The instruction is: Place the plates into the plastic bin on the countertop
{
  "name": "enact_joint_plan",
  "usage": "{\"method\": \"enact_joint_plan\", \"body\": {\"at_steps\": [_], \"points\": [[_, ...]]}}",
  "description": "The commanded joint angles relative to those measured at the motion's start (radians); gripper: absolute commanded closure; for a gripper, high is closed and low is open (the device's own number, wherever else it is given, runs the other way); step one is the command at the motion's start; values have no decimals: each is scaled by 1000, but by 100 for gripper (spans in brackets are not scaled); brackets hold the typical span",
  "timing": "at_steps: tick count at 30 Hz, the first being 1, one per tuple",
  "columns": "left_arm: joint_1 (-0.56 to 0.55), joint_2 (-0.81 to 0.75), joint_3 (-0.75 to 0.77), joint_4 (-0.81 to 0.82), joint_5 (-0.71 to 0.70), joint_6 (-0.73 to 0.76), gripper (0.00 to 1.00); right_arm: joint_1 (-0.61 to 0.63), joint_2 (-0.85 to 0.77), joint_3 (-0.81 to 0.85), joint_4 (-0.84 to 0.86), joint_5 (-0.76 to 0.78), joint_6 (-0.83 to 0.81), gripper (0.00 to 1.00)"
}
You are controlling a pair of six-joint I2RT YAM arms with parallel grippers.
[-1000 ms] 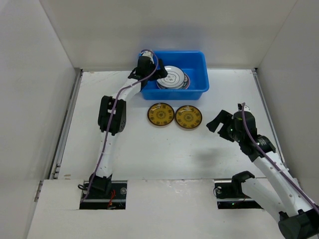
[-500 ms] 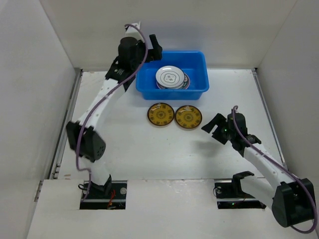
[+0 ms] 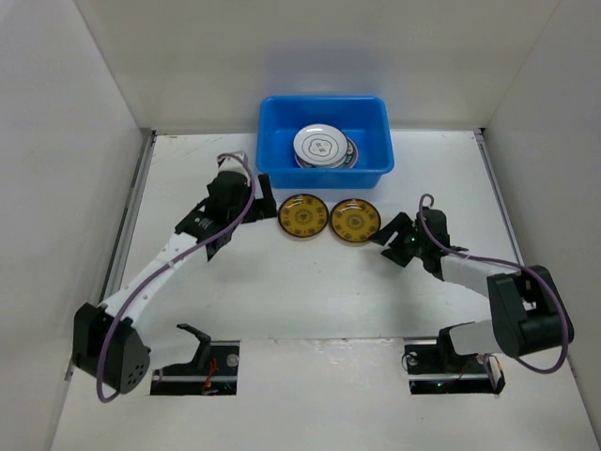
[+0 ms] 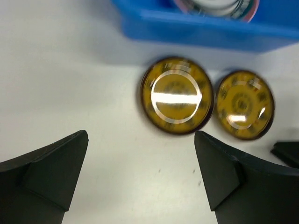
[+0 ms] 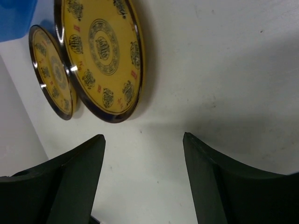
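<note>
Two small patterned plates, the left amber plate (image 4: 176,95) and the right amber plate (image 4: 244,103), lie flat on the countertop (image 3: 300,291) just in front of the blue bin (image 3: 326,176), outside it. They sit side by side, their rims so close that I cannot tell whether they touch. Inside the blue bin a white plate (image 3: 321,145) with a grey centre mark lies on top of a stack. The rim of a pink plate (image 4: 253,5) shows beneath it, and I cannot tell how many others lie under there.

My left gripper (image 4: 140,140) hangs over the countertop just to the left of the left amber plate, near the bin's front left corner, pointing toward both amber plates. Its fingers stand wide apart with only bare white surface between them, so they hold nothing and touch nothing.

My right gripper (image 5: 143,137) sits low on the other side, just to the right of the right amber plate and tilted. That plate looms nearest in my wrist view, with the other one behind it and a corner of the bin beyond. Those fingers are parted too, with nothing between them and no contact with the plate's rim
</note>
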State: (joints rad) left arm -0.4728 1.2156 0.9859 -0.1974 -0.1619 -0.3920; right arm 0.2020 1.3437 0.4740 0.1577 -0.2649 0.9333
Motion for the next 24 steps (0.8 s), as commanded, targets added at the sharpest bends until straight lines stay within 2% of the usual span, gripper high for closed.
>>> {"method": "enact_joint_plan", "body": {"at_steps": [1, 7, 11, 13, 17, 20, 24], "points": [[-22, -175, -76, -40, -24, -73, 0, -10, 69, -9, 181, -33, 54, 28], [-28, -339, -179, -129, -28, -151, 0, -10, 193, -21, 328, -39, 119, 34], [-22, -389, -193, -175, -28, -159, 0, -6, 285, -14, 405, -42, 157, 45], [-16, -404, -194, -189, -28, -159, 0, -5, 325, -12, 446, -42, 174, 55], [-7, -418, -196, -204, -27, -156, 0, -6, 368, -24, 522, -51, 200, 83], [-2, -418, -199, -206, -22, -153, 0, -14, 333, -57, 533, -45, 216, 100], [1, -389, -204, -192, -16, -142, 0, -17, 139, -104, 447, -36, 220, 100]]}}
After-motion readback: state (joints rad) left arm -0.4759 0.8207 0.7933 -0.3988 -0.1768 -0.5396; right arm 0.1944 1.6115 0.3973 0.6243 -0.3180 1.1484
